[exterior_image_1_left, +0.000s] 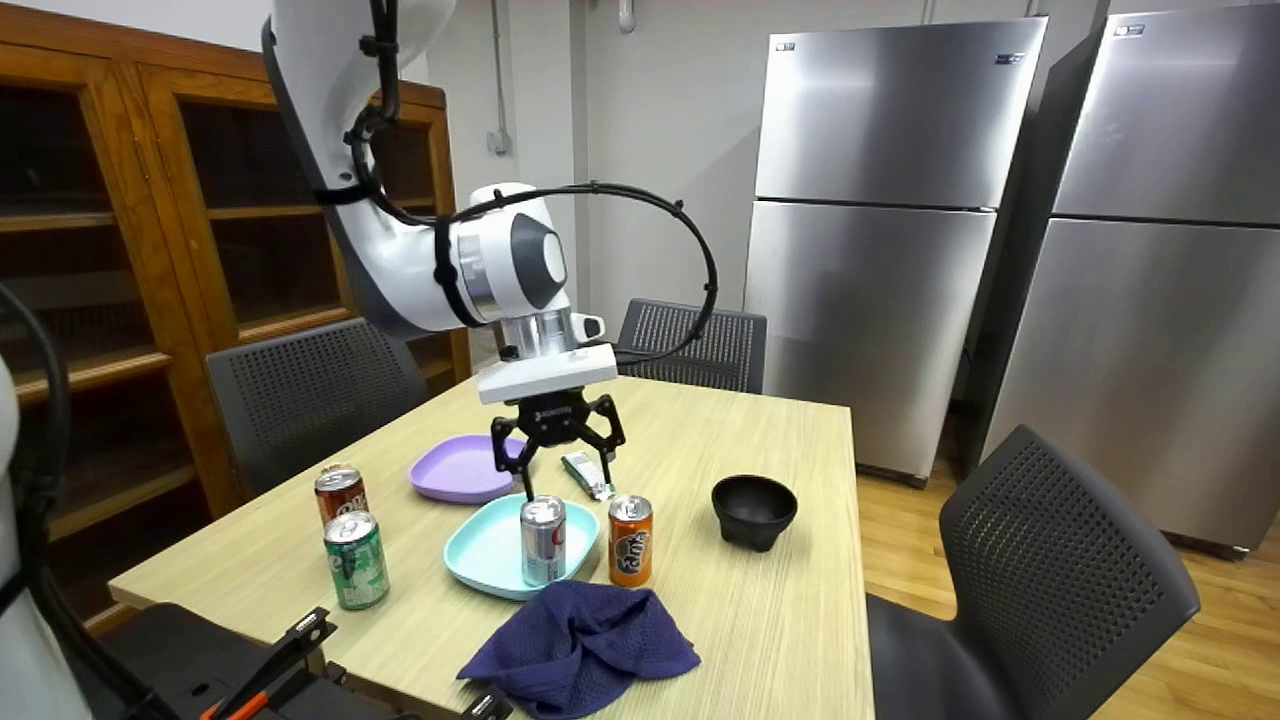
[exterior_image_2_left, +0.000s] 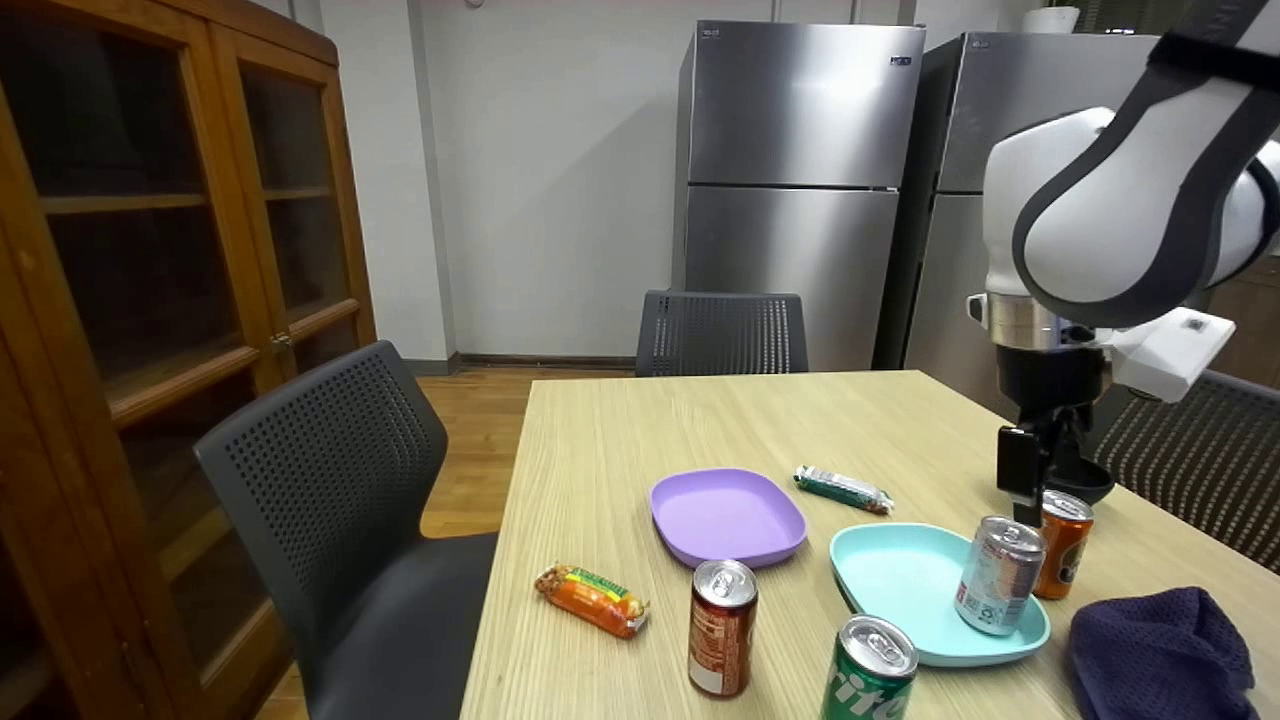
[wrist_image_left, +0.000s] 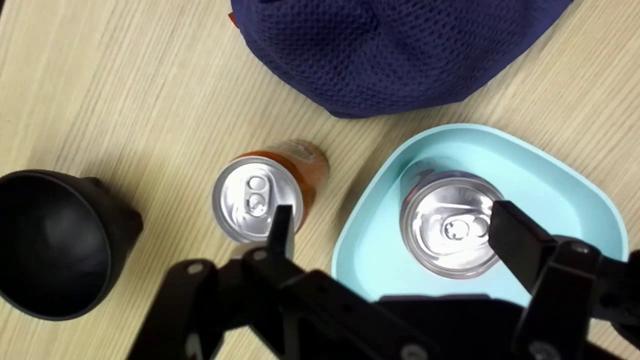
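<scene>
At the lower centre of an exterior view, the silver can (exterior_image_1_left: 543, 545) is stood in the teal plate (exterior_image_1_left: 476, 553), near the rim. The gripper (exterior_image_1_left: 568, 487) is poised above with fingers spread wide, nothing held between them.

Main risk: in the wrist view the can's lid is overlapped by one fingertip; contact can't be told. If lowered as is, the lid would likely be struck and the can tipped. Cause: can not centred between the fingers. If pushed sideways, it could be jammed against the rim and the plate dragged along.

Second risk: the orange can (exterior_image_1_left: 630, 545), just right of the plate, is overlapped by the opposite finger in the wrist view. Could be knocked over by a low swing.

Around: the navy cloth (exterior_image_1_left: 585, 650) is bunched at bottom centre, so low clearance there is cut. The black bowl (exterior_image_1_left: 755, 512) is set right of centre. The purple plate (exterior_image_1_left: 460, 468) and wrapped bar (exterior_image_1_left: 587, 474) are seen above the teal plate; the green can (exterior_image_1_left: 356, 568) and dark red can (exterior_image_1_left: 340, 494) are placed at left, out of the way.
</scene>
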